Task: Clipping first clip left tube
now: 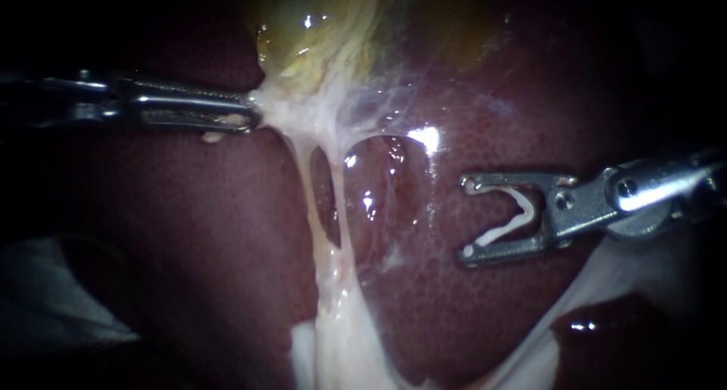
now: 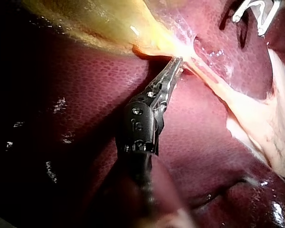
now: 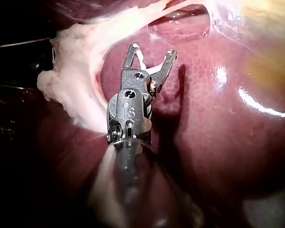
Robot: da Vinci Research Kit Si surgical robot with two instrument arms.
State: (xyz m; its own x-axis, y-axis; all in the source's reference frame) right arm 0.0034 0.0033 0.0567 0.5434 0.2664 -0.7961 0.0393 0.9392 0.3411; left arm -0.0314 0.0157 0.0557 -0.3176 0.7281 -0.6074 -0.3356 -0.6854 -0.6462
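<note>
Hard to read first: the left instrument (image 1: 246, 116) runs off into darkness on its own side of the endoscope view, so only its end section shows. Its very tip is buried in pale tissue (image 1: 276, 106) at the foot of the yellow-green gallbladder (image 1: 318, 34). The right instrument (image 1: 466, 219) is cut off at the picture's edge past its wrist joint. There's a dim grey shape low on the left that I can't make out.

Now the poses. The left instrument lies almost level, jaws pressed together and clamped on that pale tissue, which stretches taut toward them. The left wrist view agrees: the left instrument (image 2: 176, 66) has its jaws together, nose into the tissue just under the gallbladder (image 2: 99, 23).

The right instrument comes in nearly level too, jaws spread wide like a fork. A white clip (image 1: 515, 219) is seated between them, bent in a V and touching both jaws. In the right wrist view the right instrument (image 3: 152, 49) hangs over bare liver (image 3: 218, 123), carrying the clip (image 3: 141, 59).

The left tube (image 1: 305, 182) is the leftmost pale strand running down from the clamped tissue across the liver (image 1: 189, 246). A dark window separates it from a second strand. The clip is well apart from it, mouth facing that way.
</note>
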